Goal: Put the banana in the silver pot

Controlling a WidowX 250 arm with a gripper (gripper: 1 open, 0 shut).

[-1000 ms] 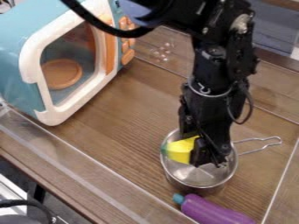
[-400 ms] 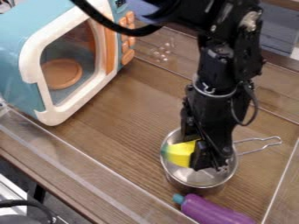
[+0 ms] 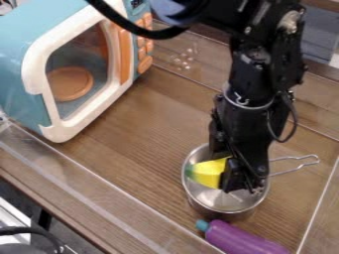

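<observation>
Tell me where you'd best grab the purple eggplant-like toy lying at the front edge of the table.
Grip the purple eggplant-like toy across its rounded middle, coming straight down from above: it lies flat on the wooden table, long and narrow, beside the silver pot, so its sides are likely free.

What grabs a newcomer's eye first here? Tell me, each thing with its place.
The black robot arm reaches straight down at right of centre, its fingers shut on the banana inside the silver pot on the wooden table. At left stands a blue and white toy microwave with its door closed. A purple eggplant toy lies at the bottom edge, just below the pot.
</observation>
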